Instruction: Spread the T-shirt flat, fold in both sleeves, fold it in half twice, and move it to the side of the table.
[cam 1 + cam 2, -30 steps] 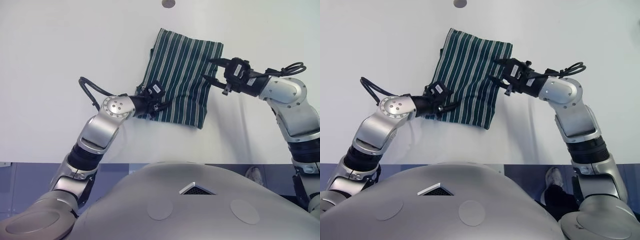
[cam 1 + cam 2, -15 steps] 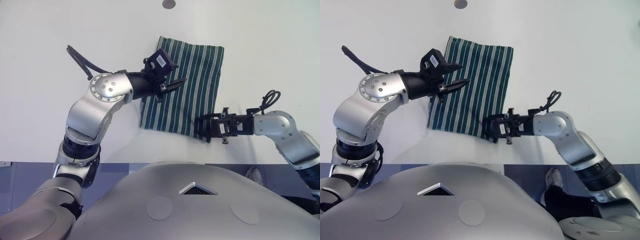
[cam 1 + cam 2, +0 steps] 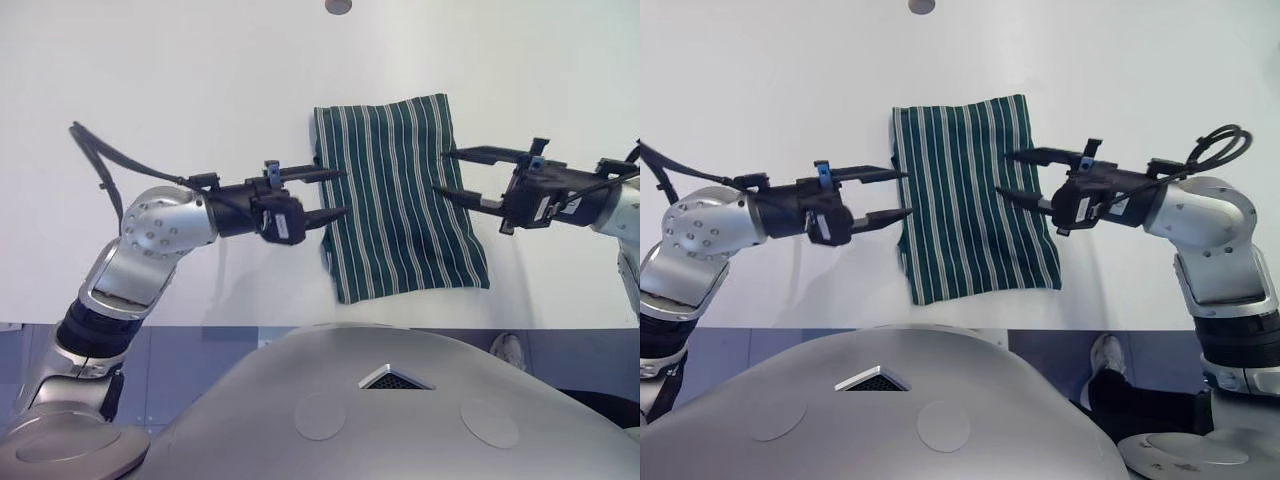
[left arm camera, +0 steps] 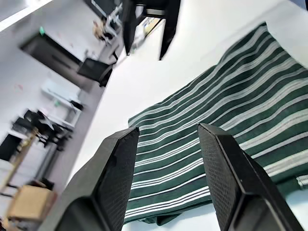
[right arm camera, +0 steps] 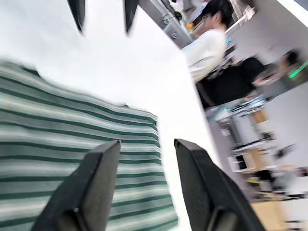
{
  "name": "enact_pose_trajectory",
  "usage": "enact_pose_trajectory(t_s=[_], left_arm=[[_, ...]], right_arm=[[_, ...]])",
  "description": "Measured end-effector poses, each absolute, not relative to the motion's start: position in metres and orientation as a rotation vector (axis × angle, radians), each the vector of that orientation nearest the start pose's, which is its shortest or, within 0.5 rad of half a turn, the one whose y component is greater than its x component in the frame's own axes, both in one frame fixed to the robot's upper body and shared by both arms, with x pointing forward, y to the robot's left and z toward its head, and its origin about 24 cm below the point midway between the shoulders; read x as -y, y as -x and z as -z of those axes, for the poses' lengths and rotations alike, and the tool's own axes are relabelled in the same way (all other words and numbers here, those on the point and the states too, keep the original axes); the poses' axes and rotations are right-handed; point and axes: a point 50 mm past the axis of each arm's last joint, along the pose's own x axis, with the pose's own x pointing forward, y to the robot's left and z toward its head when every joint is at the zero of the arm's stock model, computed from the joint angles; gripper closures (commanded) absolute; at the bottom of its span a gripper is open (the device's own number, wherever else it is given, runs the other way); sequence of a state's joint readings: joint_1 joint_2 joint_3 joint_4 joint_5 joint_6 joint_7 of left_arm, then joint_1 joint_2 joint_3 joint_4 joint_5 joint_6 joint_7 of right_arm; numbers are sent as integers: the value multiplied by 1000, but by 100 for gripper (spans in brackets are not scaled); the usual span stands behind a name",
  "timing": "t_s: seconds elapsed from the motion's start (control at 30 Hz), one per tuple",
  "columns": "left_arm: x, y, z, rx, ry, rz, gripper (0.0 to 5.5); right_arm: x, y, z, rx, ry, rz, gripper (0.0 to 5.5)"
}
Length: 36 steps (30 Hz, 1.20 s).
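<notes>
The T-shirt (image 3: 400, 195), dark green with thin white stripes, lies folded into a tidy rectangle in the middle of the white table (image 3: 150, 80). My left gripper (image 3: 346, 191) hovers at the shirt's left edge, open, its tips just over the cloth. From the opposite side my right gripper (image 3: 440, 171) points at the right edge, also open, with nothing held. The left wrist view looks between its own fingers (image 4: 118, 178) onto the striped cloth (image 4: 216, 130). In the right wrist view the shirt (image 5: 57, 144) lies past that gripper's fingers (image 5: 197, 183).
A small grey round disc (image 3: 338, 6) sits at the table's far edge. The table's near edge (image 3: 200, 322) runs just below the shirt. Bare white surface stretches to the left and right of both arms.
The shirt's near end has swung to the right. My left gripper rose from the cloth's left corner to its left edge. My right gripper moved from the near corner up to the right edge.
</notes>
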<state>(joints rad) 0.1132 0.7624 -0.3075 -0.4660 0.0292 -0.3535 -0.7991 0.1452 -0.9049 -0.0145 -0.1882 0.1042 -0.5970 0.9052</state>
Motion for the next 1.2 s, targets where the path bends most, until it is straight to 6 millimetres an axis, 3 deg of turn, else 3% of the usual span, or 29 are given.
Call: enact_pose_trajectory(t_s=[0.17,0.23,0.33,0.47,0.6,0.83,0.9,1.1,1.2], left_arm=[[-151,-134,-71,294,-932,1386,216],[-157,-111,-61,282,-953,1426,183],[-162,-91,-49,221,-976,1437,122],[-151,-103,-43,240,-1046,1425,122],[-124,-116,-43,309,-1157,1408,122],[-122,-114,-33,371,-1127,1323,122],[-120,-116,-28,419,-1096,1331,163],[-114,-120,-19,441,-1083,1402,304],[-114,-121,-17,434,-1082,1414,362]], right_arm=[[274,-169,-89,210,1213,-1199,219],[291,-160,-88,218,1273,-1231,183],[308,-149,-87,210,1327,-1319,155],[306,-137,-74,208,1315,-1461,155],[299,-138,-64,226,1343,-1545,155],[291,-143,-59,292,1345,-1534,155],[289,-143,-58,306,1338,-1523,174],[267,-148,-45,391,1314,-1553,314],[265,-147,-41,385,1305,-1560,388]])
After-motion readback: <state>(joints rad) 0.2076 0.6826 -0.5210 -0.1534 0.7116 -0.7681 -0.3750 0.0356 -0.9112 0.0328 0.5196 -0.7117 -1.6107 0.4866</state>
